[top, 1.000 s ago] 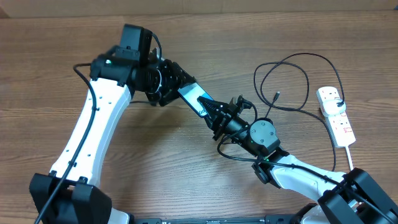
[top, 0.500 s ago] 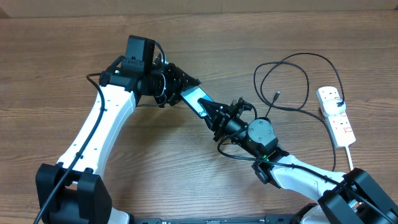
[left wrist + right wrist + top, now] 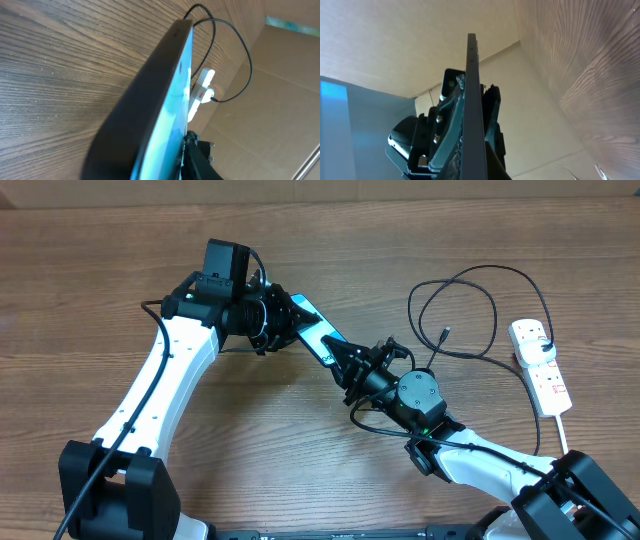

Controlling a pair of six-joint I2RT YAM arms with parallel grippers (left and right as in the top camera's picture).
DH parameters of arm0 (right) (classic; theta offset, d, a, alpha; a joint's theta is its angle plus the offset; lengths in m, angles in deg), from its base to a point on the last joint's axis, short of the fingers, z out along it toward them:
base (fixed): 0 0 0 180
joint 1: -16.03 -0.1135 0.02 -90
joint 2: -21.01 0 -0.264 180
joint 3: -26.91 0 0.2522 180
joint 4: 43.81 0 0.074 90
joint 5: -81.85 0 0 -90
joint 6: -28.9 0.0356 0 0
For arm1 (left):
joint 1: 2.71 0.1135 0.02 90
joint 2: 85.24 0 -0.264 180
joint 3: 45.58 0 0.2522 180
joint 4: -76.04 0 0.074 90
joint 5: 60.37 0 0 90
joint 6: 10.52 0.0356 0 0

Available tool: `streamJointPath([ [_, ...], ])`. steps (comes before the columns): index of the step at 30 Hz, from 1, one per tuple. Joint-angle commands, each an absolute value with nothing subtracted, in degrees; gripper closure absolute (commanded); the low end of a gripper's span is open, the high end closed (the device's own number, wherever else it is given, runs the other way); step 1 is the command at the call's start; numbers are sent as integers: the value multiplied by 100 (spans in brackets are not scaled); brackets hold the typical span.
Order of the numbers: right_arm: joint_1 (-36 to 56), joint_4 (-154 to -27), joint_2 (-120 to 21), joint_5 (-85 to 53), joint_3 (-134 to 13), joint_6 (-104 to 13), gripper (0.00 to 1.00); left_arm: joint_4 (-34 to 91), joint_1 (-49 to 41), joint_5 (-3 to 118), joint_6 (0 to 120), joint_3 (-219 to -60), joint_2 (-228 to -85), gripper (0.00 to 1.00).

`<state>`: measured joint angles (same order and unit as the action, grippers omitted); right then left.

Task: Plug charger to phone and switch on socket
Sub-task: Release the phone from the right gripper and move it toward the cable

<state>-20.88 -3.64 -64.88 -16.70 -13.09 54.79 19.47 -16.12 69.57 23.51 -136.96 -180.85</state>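
Note:
The phone (image 3: 316, 332), teal screen lit, is held off the table between both arms. My left gripper (image 3: 290, 321) is closing on its upper end and my right gripper (image 3: 346, 361) is shut on its lower end. In the left wrist view the phone (image 3: 165, 95) slants across the frame edge-on. In the right wrist view its thin edge (image 3: 472, 95) runs between my jaws. The charger (image 3: 462, 308) lies in loose loops at the right, its small tip (image 3: 444, 333) free on the table. Its black plug (image 3: 541, 350) sits in the socket (image 3: 548, 380), a white power strip.
The power strip's white cord (image 3: 562, 435) runs toward the front right edge. The strip (image 3: 201, 88) and the cable (image 3: 245, 70) also show far off in the left wrist view. A cardboard wall (image 3: 280, 100) borders the wooden table (image 3: 120, 270).
The left arm has swung in and its wrist has turned. The phone's upper end has tipped up and now shows beyond the left gripper. The right arm has hardly moved.

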Motion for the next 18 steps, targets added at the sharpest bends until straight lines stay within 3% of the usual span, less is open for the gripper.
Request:
streamJointPath([
  [1, -2120, -543, -6436, -1520, -1394, 6277, 96, 1967, -1590, 7167, 2196, -13705, -18076, 85],
  [7, -2120, -580, -6436, -1419, -1394, 6277, 96, 1964, -1590, 7162, 1958, -13705, -18076, 93],
  [9, -2120, -584, -6436, -1415, -1394, 6277, 91, 1967, -1590, 7162, 1896, -13705, -18076, 96],
  [10, -2120, -589, -6436, -1417, -1394, 6277, 84, 1967, -1590, 7162, 1888, -13705, -18076, 96],
  [13, -2120, -591, -6436, -1423, -1394, 6275, 51, 1969, -1586, 7143, 1796, -13705, -18076, 96],
  [16, -2120, -718, -6436, -1487, -1394, 6271, 32, 1977, -1555, 7025, 1750, -13705, -18076, 96],
  [18, -2120, -1107, -6436, -1570, -1394, 5927, 13, 1969, -1431, 6588, 1802, -13705, -18076, 96],
])
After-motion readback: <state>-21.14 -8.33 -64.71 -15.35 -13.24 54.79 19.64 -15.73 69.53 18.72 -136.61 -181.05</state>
